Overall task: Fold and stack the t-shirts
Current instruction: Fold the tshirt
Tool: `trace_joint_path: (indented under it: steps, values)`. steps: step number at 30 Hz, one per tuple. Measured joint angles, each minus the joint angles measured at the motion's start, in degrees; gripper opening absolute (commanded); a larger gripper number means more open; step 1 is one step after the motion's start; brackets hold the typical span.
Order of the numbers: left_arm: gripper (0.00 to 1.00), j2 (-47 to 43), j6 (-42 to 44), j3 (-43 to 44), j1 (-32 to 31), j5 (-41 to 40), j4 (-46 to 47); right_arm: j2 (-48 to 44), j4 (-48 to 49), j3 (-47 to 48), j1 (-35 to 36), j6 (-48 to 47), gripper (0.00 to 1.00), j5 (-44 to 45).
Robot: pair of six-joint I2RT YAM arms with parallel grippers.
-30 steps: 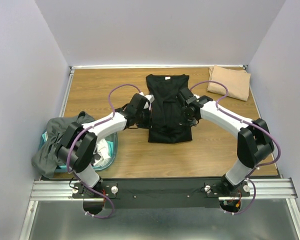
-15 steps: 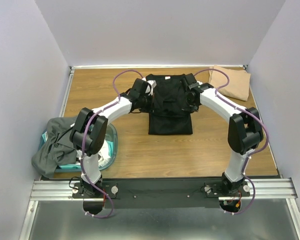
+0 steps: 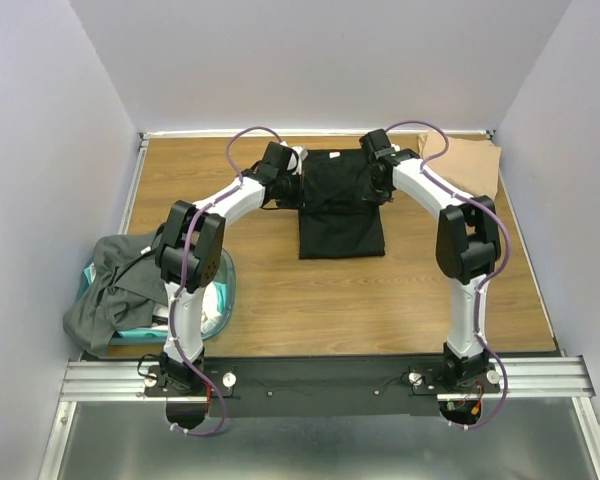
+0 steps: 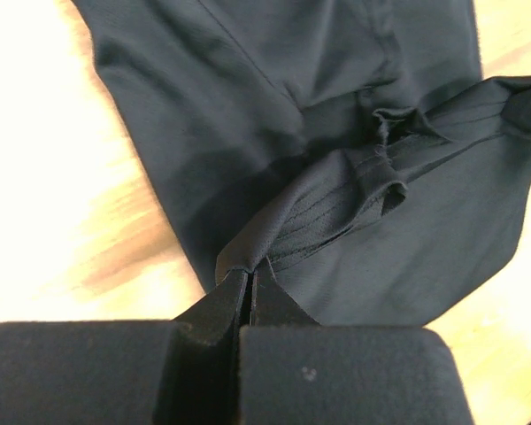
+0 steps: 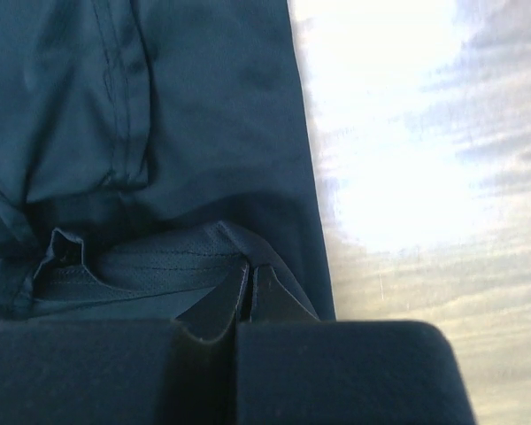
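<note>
- Far left, a grey t-shirt [image 3: 105,290] hangs crumpled over the teal tub [image 3: 228,290], not yet folded; it is well apart from the work in hand and poses no risk to it
- The left gripper [image 4: 250,276] is clenched on the black t-shirt [image 3: 342,215], with only a thin tip of hem caught between its pads. That small bite is the weak spot, since a tug along the cloth could pull the hem free and drop that corner
- The black t-shirt lies in the middle of the table [image 3: 280,300], towards the far edge, as a narrow strip between the two wrists. Its long axis runs from the near side to the far side. A small pale tag at the far edge suggests the neck points away from the arm bases, though I judge that rather than see it plainly
- The hem stretches between the two pinches as a ridged band with a pucker near its middle. If one arm leads the other, the upper layer would land skewed. Dragging it low could also bunch the layer beneath
- The right gripper [image 5: 250,270] is likewise clamped on the black hem, right beside the shirt's side edge. Letting go before both corners reach the far end would leave the fold short
- Far right, a tan t-shirt [image 3: 475,165] lies folded at the table's far corner, near the right arm's elbow; a wide swing could brush it
</note>
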Motion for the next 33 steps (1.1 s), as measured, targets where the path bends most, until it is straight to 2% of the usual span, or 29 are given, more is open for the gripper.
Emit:
trace_joint_path:
  steps: [5, 6, 8, 9, 10, 13, 18, 22, 27, 33]
  values:
    - [0.01, 3.23, 0.26, 2.51, 0.42, 0.13, -0.57, 2.99, 0.07, 3.08, -0.57, -1.36, 0.0, -0.44]
    - [0.15, 3.87, 0.31, 2.89, 0.52, 0.13, -0.61, 3.72, 0.04, 3.74, -0.66, -1.64, 0.01, -0.66]
    - [0.3, 4.52, 0.61, 3.19, 0.74, 0.13, -0.81, 4.87, -0.04, 4.76, -0.87, -1.95, 0.17, -1.09]
    - [0.42, 4.85, 0.63, 3.5, 0.94, 0.13, -1.03, 5.62, -0.11, 5.55, -1.03, -2.1, 0.3, -1.38]
    - [0.47, 5.27, 0.42, 4.15, 1.18, 0.09, -1.25, 6.19, -0.11, 6.27, -1.16, -2.29, 0.52, -1.6]
    - [0.54, 5.99, 0.66, 6.86, 1.99, -0.55, -1.99, 7.74, -0.17, 9.44, -1.73, -3.3, 0.76, -2.47]
    - [0.55, 4.76, 1.2, 8.9, 3.3, -2.1, -1.86, 7.61, 0.13, 13.7, -2.54, -4.35, 0.83, -2.97]
    - [0.55, 1.16, 1.31, 4.74, 3.67, -2.05, 0.15, 5.86, 0.37, 13.66, -3.23, -4.83, 0.85, -3.52]
    - [0.55, -6.51, 1.03, -7.91, 3.19, -0.17, 3.74, -1.03, 1.64, 5.14, -3.8, -5.18, 0.85, -5.66]
    - [0.56, -10.08, 0.31, -17.53, 1.92, 2.03, 7.28, -8.63, 4.0, -8.98, -4.09, -5.07, 0.84, -9.35]
